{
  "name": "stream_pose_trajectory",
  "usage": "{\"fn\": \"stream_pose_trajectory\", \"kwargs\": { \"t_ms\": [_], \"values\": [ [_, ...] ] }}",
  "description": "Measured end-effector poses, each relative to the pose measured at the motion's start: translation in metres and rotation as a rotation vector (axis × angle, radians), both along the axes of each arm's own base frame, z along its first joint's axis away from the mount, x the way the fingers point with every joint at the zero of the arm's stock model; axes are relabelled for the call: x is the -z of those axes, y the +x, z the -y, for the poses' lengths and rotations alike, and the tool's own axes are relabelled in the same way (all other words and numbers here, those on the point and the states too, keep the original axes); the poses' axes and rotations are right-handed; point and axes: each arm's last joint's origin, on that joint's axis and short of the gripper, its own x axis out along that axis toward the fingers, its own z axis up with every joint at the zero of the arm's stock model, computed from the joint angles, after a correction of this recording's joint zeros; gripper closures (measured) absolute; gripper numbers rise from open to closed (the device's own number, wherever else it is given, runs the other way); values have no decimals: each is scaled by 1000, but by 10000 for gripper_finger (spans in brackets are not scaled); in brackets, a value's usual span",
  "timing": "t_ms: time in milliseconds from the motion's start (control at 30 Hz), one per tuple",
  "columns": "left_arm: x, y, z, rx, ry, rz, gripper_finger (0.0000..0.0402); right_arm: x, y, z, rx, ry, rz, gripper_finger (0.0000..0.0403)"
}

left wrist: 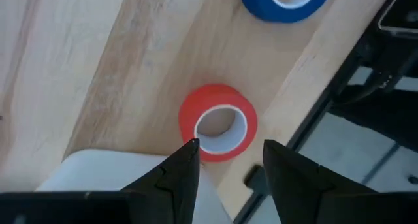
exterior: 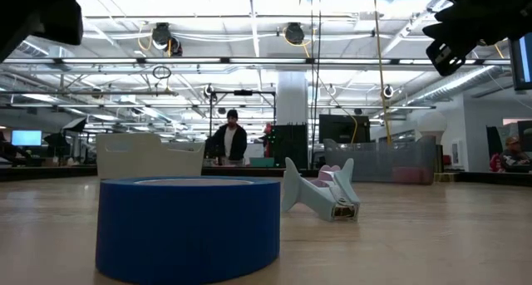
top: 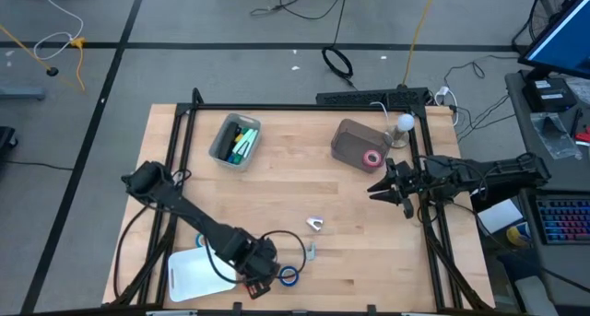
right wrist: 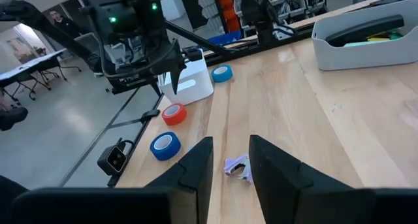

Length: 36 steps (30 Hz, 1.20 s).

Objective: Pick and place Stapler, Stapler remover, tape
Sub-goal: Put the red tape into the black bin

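The middle of the tabletop lay bare, an open lane between the grey bin and the brown bin. Near the front edge, a white bin, a red tape roll and a blue tape roll crowded together.

Open robotics lab: ceiling trusses, distant workstations, floor cables.

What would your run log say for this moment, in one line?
left gripper: open over red tape | right gripper: open, waiting | blue tape: on table

overhead and close left wrist views share the red tape roll
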Motion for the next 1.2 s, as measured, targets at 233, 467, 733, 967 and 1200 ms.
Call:
{"fn": "stream_pose_trajectory", "kwargs": {
  "t_ms": [233,467,733,967,1200],
  "values": [
    [0,-1,4,80,78,87,234,-4,0,0,1,5,41,312],
    [1,-1,4,188,125,131,234,-3,0,0,1,3,39,312],
    [24,4,14,266,91,80,234,-3,0,0,0,2,38,312],
    [44,6,17,272,110,23,234,-3,0,0,1,2,38,312],
    [43,7,12,267,155,34,234,-3,0,0,2,3,37,312]
  ]
}}
